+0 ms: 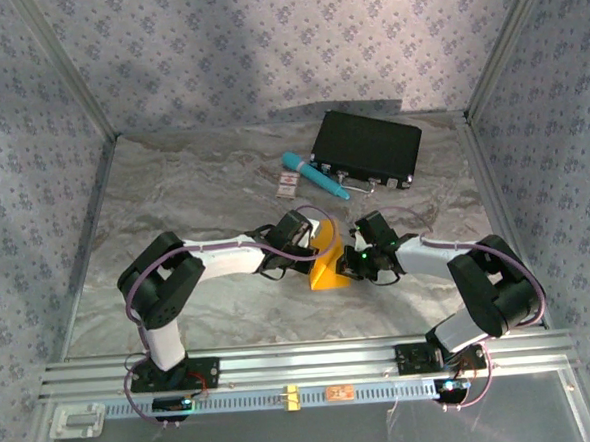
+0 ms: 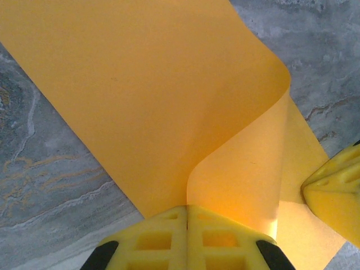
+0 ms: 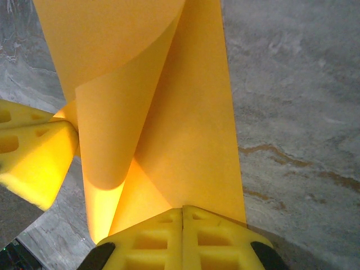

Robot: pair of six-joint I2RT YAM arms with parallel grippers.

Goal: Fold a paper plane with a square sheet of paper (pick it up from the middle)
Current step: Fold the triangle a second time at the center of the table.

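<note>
Thin orange-yellow square sheet of paper [image 1: 329, 269] held between both arms at mid-table.
The sheet curls into a loose fold above the grey marbled tabletop [image 1: 193, 187]. The left gripper [image 2: 187, 209] is clamped on one edge and the right gripper [image 3: 183, 209] on the opposite edge. A black rectangular case [image 1: 368, 148] lies well behind.

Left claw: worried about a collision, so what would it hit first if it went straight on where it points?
The curled square sheet of paper pinched in the left claw bulges right ahead; depth beyond it is unclear.
</note>
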